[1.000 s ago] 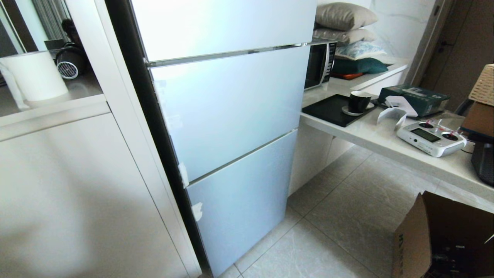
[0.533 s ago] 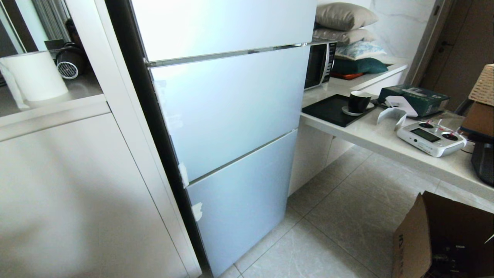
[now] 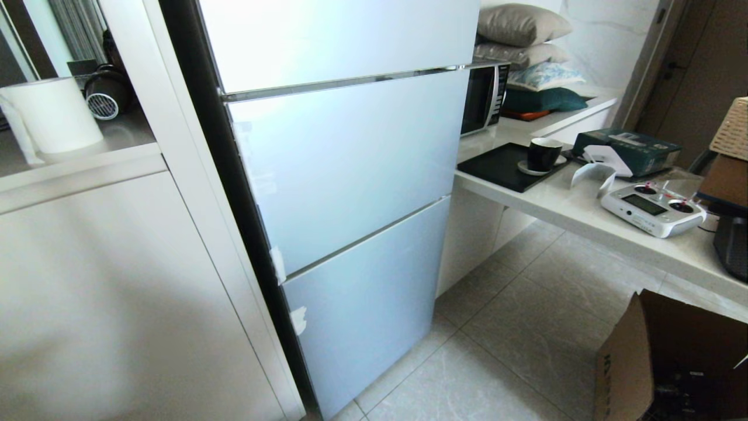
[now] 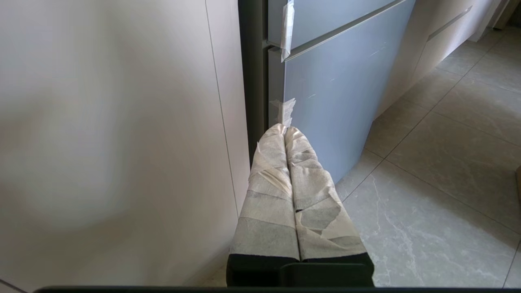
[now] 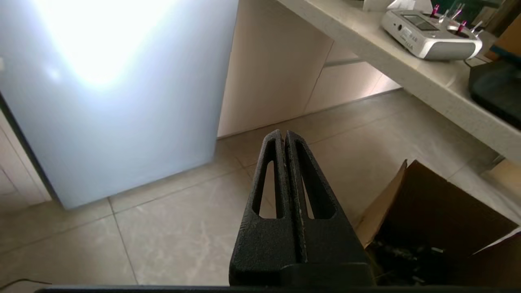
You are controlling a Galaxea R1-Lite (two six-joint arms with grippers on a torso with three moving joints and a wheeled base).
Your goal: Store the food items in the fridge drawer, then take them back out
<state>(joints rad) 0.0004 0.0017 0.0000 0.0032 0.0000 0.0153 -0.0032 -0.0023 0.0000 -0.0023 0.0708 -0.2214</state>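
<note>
The fridge [image 3: 345, 175] stands shut, its three pale blue-grey glossy door fronts stacked one above another, with bits of white tape [image 3: 277, 264] stuck along their left edges. The food items and the clear drawer are not visible in any view; they cannot be placed from here.

The left gripper [image 4: 285, 129] is low beside the fridge's bottom door, near a taped corner and apart from it, its jaws wrapped in pale tape and pressed together, holding nothing. The right gripper [image 5: 284, 134] hangs over the tiled floor [image 3: 514, 339] before the fridge, its black slotted jaws closed on nothing. Neither arm shows in the head view.

To the right of the fridge a pale bench [image 3: 584, 216] carries a black tray [image 3: 497, 166] with a dark cup [image 3: 543, 155] on a saucer, a silver remote controller [image 3: 651, 209] and a green box [image 3: 628, 149]. A microwave [image 3: 485, 96] sits further back, cushions [image 3: 520, 26] piled above it. An open cardboard box [image 3: 628, 356] stands on the floor below the bench. Left of the fridge is a white cabinet [image 3: 117, 280].
</note>
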